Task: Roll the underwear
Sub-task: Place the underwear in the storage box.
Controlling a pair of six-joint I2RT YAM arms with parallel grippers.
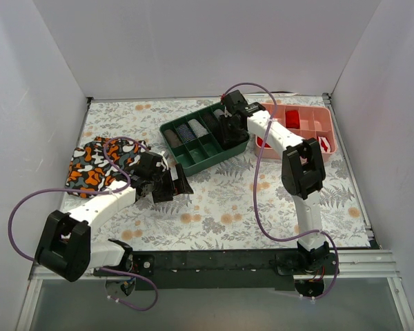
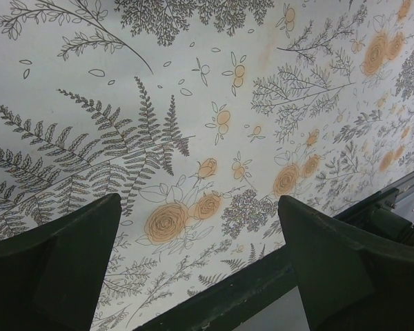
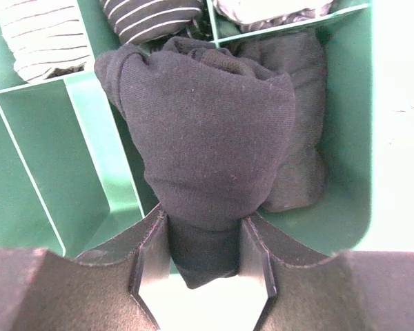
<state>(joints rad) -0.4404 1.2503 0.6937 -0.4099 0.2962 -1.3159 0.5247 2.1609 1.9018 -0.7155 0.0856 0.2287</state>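
This looks like a robotics test booth in a lab, not a home. Plain white panel walls (image 1: pixel 193 41) box in a worktop (image 1: pixel 221 207) covered with a flower-print cloth. Two robot arms (image 1: pixel 303 172) are bolted to a black rail (image 1: pixel 214 261) at its near edge, trailing purple cables (image 1: pixel 254 200). A green tray (image 1: pixel 214 162) and a pink tray (image 1: pixel 329 131), both divided into compartments, sit at the back.

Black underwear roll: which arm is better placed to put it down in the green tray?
Right, probably. The right gripper is shut on the black underwear over the green tray, beside another dark roll. The left gripper is open over the floral table, holding nothing.
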